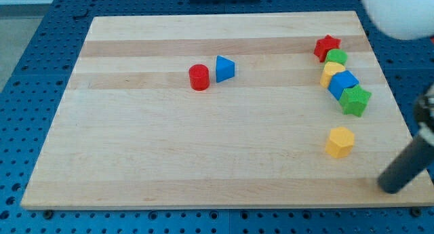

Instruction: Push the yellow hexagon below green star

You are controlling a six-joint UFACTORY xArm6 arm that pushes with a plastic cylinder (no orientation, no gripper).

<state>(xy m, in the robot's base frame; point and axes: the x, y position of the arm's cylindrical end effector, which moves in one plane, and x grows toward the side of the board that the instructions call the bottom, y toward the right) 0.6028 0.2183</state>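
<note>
- The board (203, 152) is pale wood with long grain bands, lying on a blue perforated table (27, 71).
- The blocks are matte, solid-coloured shapes with bevelled edges.
- Near the board's middle top, a red cylinder (199, 77) stands just beside a blue triangle (224, 68), the triangle on the view's right.
- At the view's right a chain runs downward: red star (327, 47), green block (336, 57), a yellow block (331, 72) partly hidden, blue block (342, 83), green star (355, 100). Neighbours touch or nearly so.
- No containers show; every block sits bare on the wood.
- The yellow hexagon (340, 142) lies alone below the green star, slightly to the view's left of it, with clear board between them.
- I have no jaws to open or close, only a dark, smooth rod.
- My tip (390, 188) sits near the board's lower right edge, to the view's right of and below the hexagon, apart from it and touching no block.
- A blurred white round shape (400, 13) fills the view's top right corner.
</note>
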